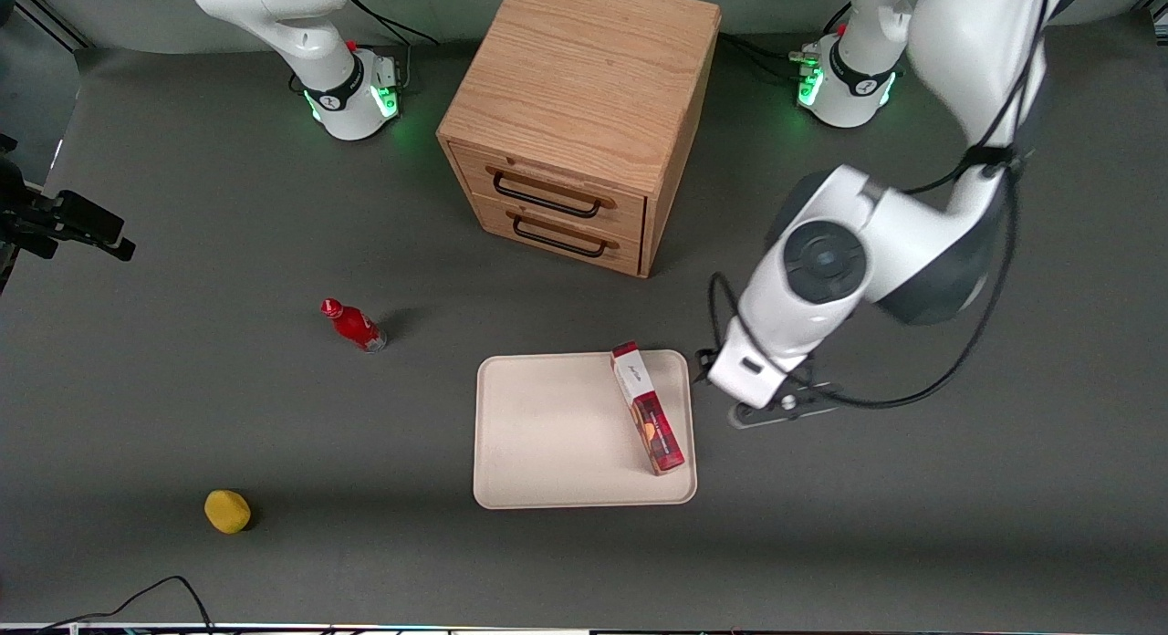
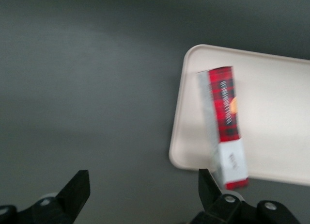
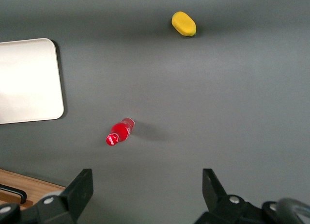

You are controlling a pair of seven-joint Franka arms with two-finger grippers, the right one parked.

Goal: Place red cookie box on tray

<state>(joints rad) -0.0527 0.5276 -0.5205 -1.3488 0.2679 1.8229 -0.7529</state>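
Front view shows the red cookie box (image 1: 648,407) lying flat on the tray (image 1: 547,434), along the tray's edge that is toward the working arm, with its white label end pointing to the wooden drawer cabinet (image 1: 575,124) and its red end nearer to the front camera. It sits a little slanted, not parallel with the rim, and its white end reaches over the rim on the cabinet side. The hand (image 1: 780,407) is just beside the tray, over the bare gray bench (image 1: 912,525), and it touches nothing. Left wrist view gives the same story: the two fingers (image 2: 75,190) stand wide apart with only bench between them, and the box (image 2: 224,124) rests on the tray (image 2: 271,112) near a rounded corner, free of the hand. I judge that the box lies close to this edge because it is the side which the working arm reaches first, so the task looks finished or almost finished. Other things are well apart from the tray: a small red bottle (image 1: 354,326) lies toward the parked arm's end, and a yellow object (image 1: 227,511), maybe a lemon, is nearer to the front camera than the bottle. Both drawers of the cabinet look closed.
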